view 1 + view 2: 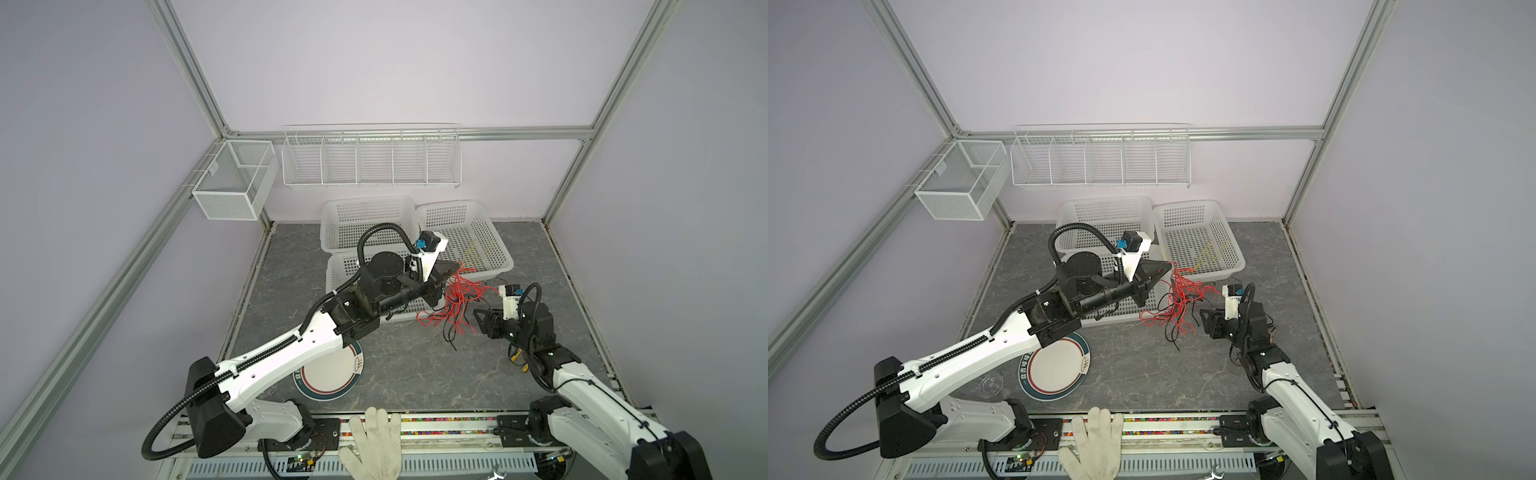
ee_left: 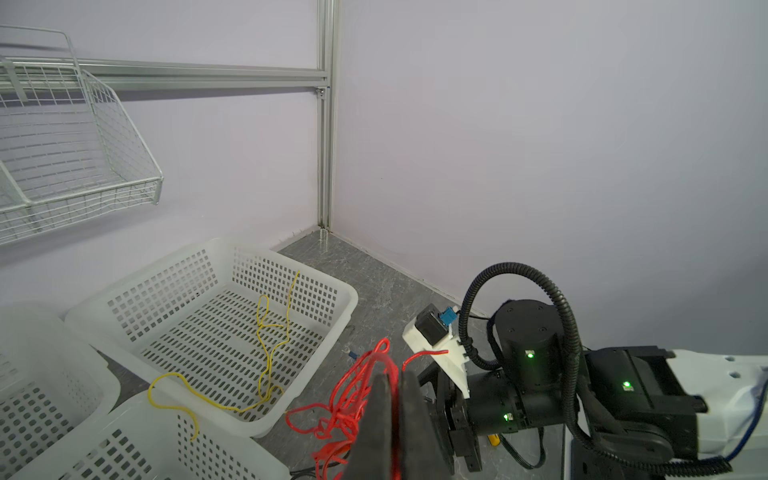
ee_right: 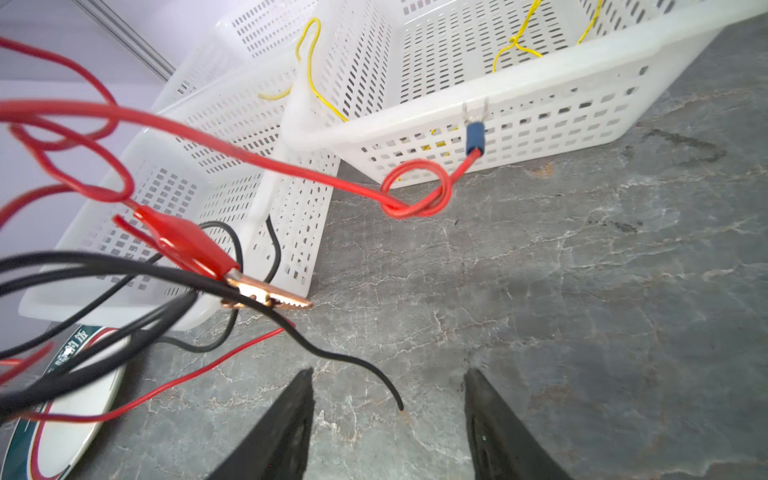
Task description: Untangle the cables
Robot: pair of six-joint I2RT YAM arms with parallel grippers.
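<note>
A tangle of red cables (image 1: 457, 299) (image 1: 1177, 297) hangs from my left gripper (image 1: 453, 268) (image 1: 1168, 266), raised beside the white baskets. In the left wrist view this gripper (image 2: 397, 378) is shut on the red strands (image 2: 353, 399). Thin black cables (image 1: 449, 332) (image 1: 1171, 332) trail from the tangle onto the table. A yellow cable (image 2: 270, 332) (image 1: 473, 253) lies in the right basket (image 2: 340, 303). My right gripper (image 1: 480, 322) (image 3: 387, 372) is open just right of the tangle, low over the table, holding nothing. A loose black cable end (image 3: 399, 405) lies between its fingers. A red alligator clip (image 3: 195, 245) hangs close by.
Three white slotted baskets (image 1: 370, 208) (image 1: 498, 241) (image 1: 340, 274) stand at the back. A round plate (image 1: 332, 374) lies under the left arm. A wire rack (image 1: 370, 158) and a mesh box (image 1: 232, 183) hang on the wall. A glove rests at the front edge.
</note>
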